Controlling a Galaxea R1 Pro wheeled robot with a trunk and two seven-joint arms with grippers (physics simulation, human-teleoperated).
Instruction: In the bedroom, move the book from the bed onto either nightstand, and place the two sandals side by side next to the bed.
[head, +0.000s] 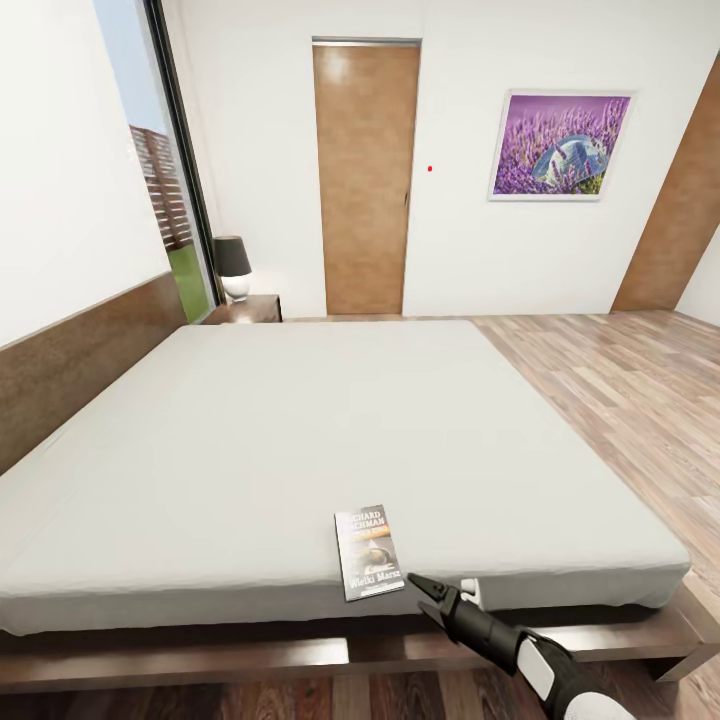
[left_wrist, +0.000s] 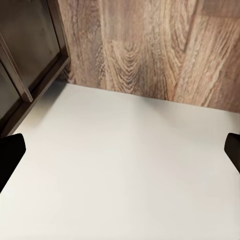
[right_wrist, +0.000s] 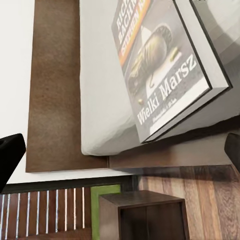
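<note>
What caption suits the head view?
Right gripper reaches toward the book lying at the bed's near edge.

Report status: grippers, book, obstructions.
Right gripper open, just short of the dark paperback book at the near edge of the off-white mattress bed. Left gripper open, empty, facing a plain white surface. Nothing between right gripper and book.

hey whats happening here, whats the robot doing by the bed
The robot stands at the near edge of the bed with its right gripper reaching toward the book, which lies flat at the mattress edge, slightly overhanging. The gripper is open and not holding the book. A nightstand with a lamp sits at the bed's far corner. The left gripper is open and faces a plain white surface.
</note>
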